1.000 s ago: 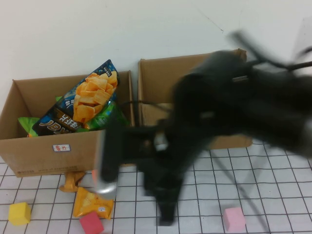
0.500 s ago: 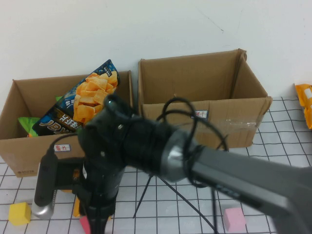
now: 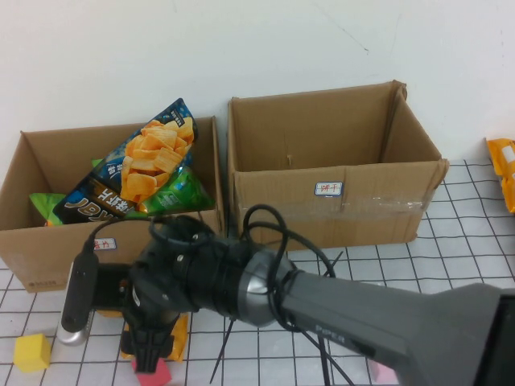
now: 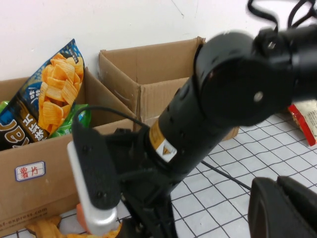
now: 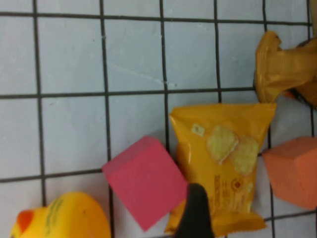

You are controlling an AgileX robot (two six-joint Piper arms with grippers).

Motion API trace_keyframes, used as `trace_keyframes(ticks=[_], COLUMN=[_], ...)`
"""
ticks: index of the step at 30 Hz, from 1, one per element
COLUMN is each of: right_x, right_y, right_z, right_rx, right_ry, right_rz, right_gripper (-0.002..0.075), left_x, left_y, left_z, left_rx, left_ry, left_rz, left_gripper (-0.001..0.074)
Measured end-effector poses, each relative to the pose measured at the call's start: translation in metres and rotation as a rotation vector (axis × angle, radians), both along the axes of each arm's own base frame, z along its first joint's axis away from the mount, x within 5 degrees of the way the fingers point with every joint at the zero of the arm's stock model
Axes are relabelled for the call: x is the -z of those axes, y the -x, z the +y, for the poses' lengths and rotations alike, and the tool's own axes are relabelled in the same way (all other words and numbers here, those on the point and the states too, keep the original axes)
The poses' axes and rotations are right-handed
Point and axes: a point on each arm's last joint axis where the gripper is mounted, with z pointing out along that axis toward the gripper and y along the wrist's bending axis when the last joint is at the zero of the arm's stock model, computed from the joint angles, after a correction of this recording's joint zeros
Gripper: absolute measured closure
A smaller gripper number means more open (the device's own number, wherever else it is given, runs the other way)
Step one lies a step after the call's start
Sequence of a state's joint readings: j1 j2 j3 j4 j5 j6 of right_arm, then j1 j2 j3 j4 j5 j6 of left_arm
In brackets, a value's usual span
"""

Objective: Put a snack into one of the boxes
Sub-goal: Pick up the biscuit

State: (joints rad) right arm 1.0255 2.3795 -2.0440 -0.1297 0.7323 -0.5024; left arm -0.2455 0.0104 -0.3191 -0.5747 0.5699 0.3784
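The right gripper [image 3: 153, 358] points straight down at the near left part of the gridded table [image 3: 451, 265], its dark tip just above a glossy orange snack packet [image 5: 220, 161] and a matte red block [image 5: 143, 181] that lies against the packet's edge; only one black fingertip [image 5: 194, 208] shows from the wrist camera, but the jaws are wide open, and nothing is seen in their hold. The packet lies flat on the table, crimped at its ends, with crackers printed on its face. Around it sit a salmon-coloured block [image 5: 292, 171], a second, crumpled orange packet [image 5: 282, 69], a smooth yellow rubber duck [image 5: 59, 220] and, further left, a yellow cube [image 3: 32, 351]. The right arm reaches across from the right side, a thick black and silver barrel with loose black cables looping off it, covering much of the near table. Behind stand two open cardboard boxes: the left box [image 3: 48, 241] is crowded with a large shiny chip bag [image 3: 133, 173], while the right box [image 3: 338, 169] shows bare brown walls. The left gripper [image 4: 282, 208] appears only as a dark blurred shape at the corner of its own wrist view, and its fingers are shut on nothing.
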Motion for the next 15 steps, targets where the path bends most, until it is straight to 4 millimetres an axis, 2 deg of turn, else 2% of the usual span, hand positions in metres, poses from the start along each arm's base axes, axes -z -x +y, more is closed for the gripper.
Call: trace_keyframes(ticks=[15], right_x=[0.041], right_y=[-0.008], right_z=[0.003], right_rx=[0.05], right_ry=[0.036], right_rz=[-0.027], right_gripper=[0.0199], left_x=[0.0], left_y=[0.0], left_z=[0.0], left_rx=[0.0], left_ry=[0.0], left_rz=[0.0], left_gripper=[0.0736])
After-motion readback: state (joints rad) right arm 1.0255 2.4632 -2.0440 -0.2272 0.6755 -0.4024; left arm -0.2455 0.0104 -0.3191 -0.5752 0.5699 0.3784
